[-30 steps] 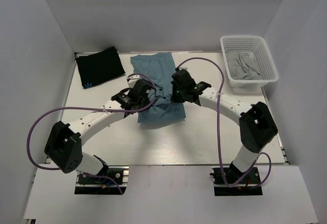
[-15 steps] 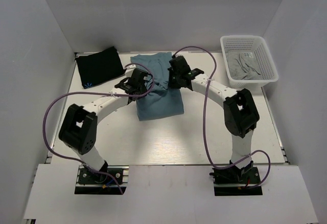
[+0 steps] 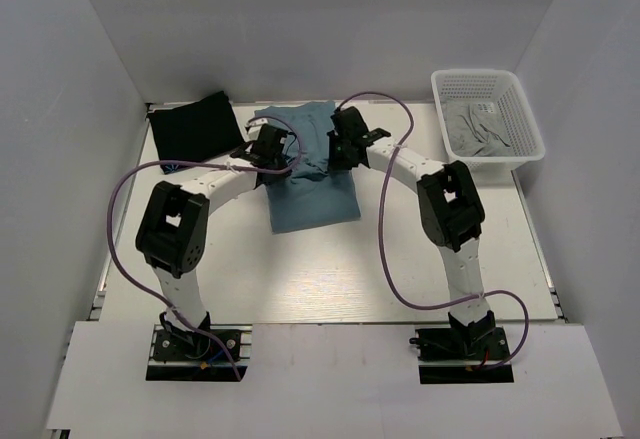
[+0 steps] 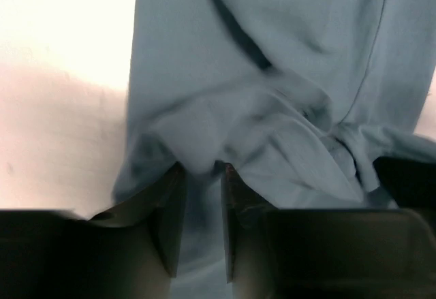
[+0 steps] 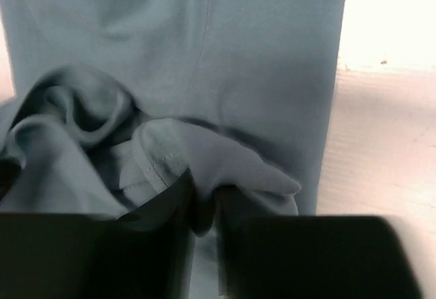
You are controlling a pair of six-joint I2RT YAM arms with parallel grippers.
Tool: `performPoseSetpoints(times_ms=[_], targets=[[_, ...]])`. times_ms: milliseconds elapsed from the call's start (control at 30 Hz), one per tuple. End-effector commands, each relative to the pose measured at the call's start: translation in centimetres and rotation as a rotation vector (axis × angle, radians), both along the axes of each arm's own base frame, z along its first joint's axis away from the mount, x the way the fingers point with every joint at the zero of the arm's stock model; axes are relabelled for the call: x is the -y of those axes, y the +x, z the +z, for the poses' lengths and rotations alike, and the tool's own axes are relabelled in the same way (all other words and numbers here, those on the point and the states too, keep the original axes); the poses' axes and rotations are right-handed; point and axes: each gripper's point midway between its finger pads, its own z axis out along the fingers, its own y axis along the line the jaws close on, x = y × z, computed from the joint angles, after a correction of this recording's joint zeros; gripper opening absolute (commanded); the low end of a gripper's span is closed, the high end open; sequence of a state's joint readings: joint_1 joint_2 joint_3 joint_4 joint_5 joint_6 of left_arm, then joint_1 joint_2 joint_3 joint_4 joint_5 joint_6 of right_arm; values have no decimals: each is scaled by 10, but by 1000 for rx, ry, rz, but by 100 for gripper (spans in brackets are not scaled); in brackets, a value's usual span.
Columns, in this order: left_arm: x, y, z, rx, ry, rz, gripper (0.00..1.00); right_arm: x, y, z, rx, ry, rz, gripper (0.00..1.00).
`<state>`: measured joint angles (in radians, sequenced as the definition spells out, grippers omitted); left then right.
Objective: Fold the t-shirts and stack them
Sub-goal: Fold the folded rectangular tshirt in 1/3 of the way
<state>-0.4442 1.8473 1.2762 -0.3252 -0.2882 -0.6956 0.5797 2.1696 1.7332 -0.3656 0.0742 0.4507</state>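
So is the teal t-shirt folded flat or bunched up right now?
Bunched, mid-fold. The teal-blue t-shirt lies flat at its near half; its middle is gathered where the left fingers and right fingers are letting go of the cloth.

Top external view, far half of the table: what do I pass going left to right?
black t-shirt → left gripper → teal-blue t-shirt, being released by both grippers → right gripper → white basket holding grey cloth

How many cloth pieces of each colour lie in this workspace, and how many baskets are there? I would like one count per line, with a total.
teal-blue t-shirt: 1
black t-shirt: 1
grey cloth, inside the basket: 1
white basket: 1
Total: 4
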Motion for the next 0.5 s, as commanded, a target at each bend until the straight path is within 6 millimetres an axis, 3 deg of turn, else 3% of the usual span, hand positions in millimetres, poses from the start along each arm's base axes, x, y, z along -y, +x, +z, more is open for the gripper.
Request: performPoseSetpoints(times_ms=[0,33,67,167,233,267,300,333,367,400,433,467], targets=[[0,24,25,56,-27,16,71,-10,25,37,82,65,28,39],[-6,31,31,74,-16,25,89,-12,26,41,87,75,33,39],[-8,33,36,80,-9,33,100,-10,30,47,103,79,51,57],[-16,50,62,135,-10,51,100,-13,35,76,138,124,99,71],[-20,52,76,157,-8,37,100,-11,30,94,162,142,112,73],[-19,49,89,172,-23,29,100,-8,28,96,164,141,114,73],[-20,41,87,163,-18,11,100,-5,20,87,143,141,121,73],[-19,33,86,153,-31,-7,100,4,-4,75,101,130,123,74],[-18,27,87,160,-47,-19,100,6,-6,76,118,142,126,77],[-17,7,82,147,-59,-45,100,6,-11,90,147,175,124,77],[-12,-3,80,136,-90,-80,100,14,-26,62,94,154,118,80],[-11,-22,63,93,-92,-91,100,19,-32,70,101,167,114,81]])
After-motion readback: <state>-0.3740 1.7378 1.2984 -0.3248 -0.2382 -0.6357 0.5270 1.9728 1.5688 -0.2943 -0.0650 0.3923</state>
